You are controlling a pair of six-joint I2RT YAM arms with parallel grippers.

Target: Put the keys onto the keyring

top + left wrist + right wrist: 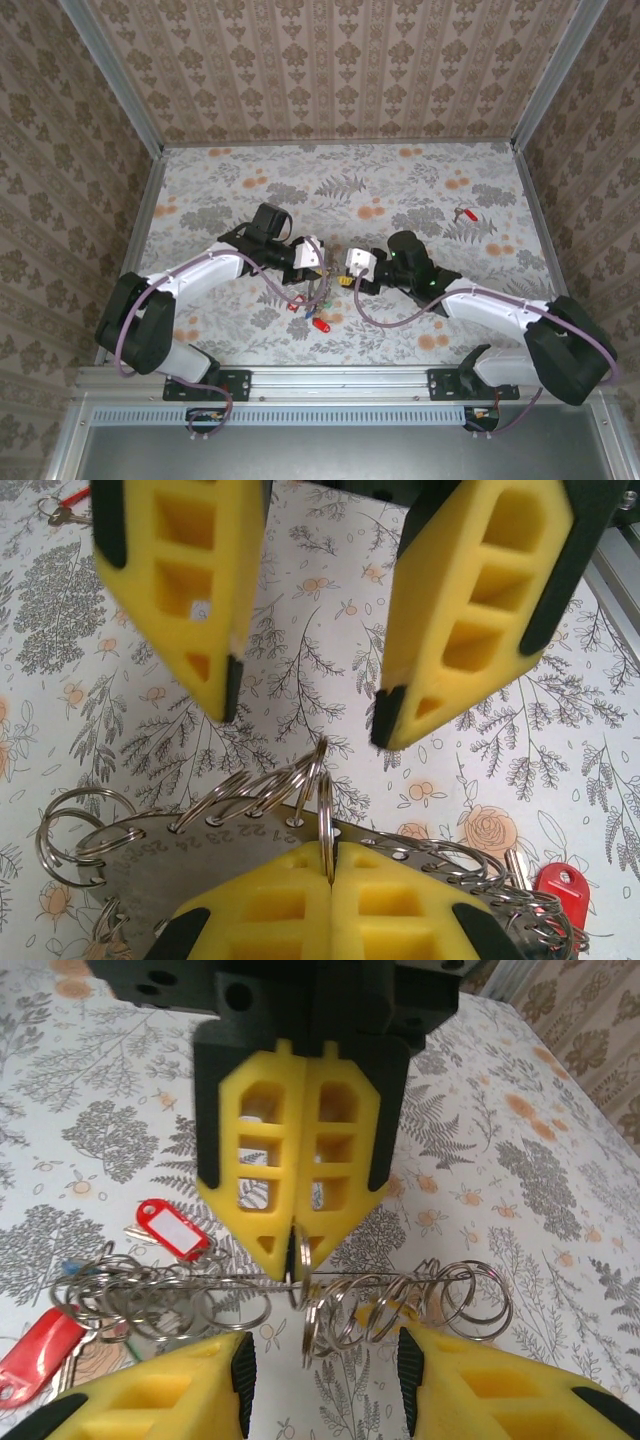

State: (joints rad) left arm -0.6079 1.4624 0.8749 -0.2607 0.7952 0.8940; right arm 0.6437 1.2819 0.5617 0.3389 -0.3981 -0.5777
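Left gripper (330, 868) closed, pinching the keyring (325, 810); right gripper (308, 708) open at its 12 o'clock; red key (560, 885) at 3 o'clock.

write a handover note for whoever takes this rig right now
left gripper: shut, pinching one split ring upright at the metal plate that carries the other rings.
right gripper: open, facing that ring, holding nothing.
things: the ring bundle lies between the arms, with red-tagged keys beside it. A lone red-tagged key lies apart at the far right.
done: a ring is held ready.
left: fetch a key and thread it on. Cannot tell if any is threaded already.
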